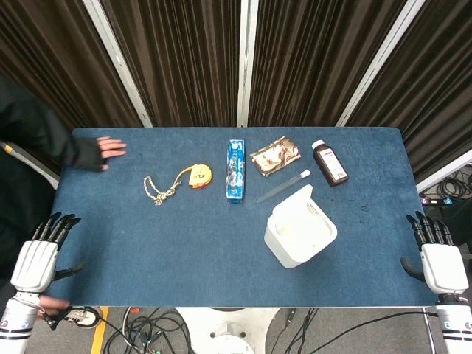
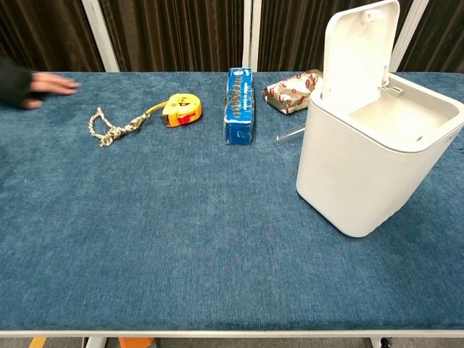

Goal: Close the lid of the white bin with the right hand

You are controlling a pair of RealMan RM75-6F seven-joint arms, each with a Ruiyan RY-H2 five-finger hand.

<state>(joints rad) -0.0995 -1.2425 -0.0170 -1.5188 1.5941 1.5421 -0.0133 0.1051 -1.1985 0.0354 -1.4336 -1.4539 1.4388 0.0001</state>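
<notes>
Bin position: the white bin (image 1: 299, 237) stands on the blue table (image 1: 184, 251), right of centre, between my 2 hands but nearer the right one.
Lid state: the lid (image 2: 360, 49) stands upright on its rear hinge, fully open, so the closing step is not yet begun.
Risk 1: I judge the bin light; a sideways push on the lid could slide or tip it instead of swinging the lid down.
Risk 2: the clear tube (image 1: 283, 185) and brown bottle (image 1: 330, 162) lie just behind the bin (a wide reach over the lid could knock them).
Risk 3: a person's bare hand (image 1: 97, 153) rests on the far left corner, well apart from my path.
Right hand pose: right hand (image 1: 441, 259) hovers at the table's right edge, fingers apart, holding nothing.
Left hand pose: left hand (image 1: 38, 258) sits off the left edge, fingers spread, empty.
</notes>
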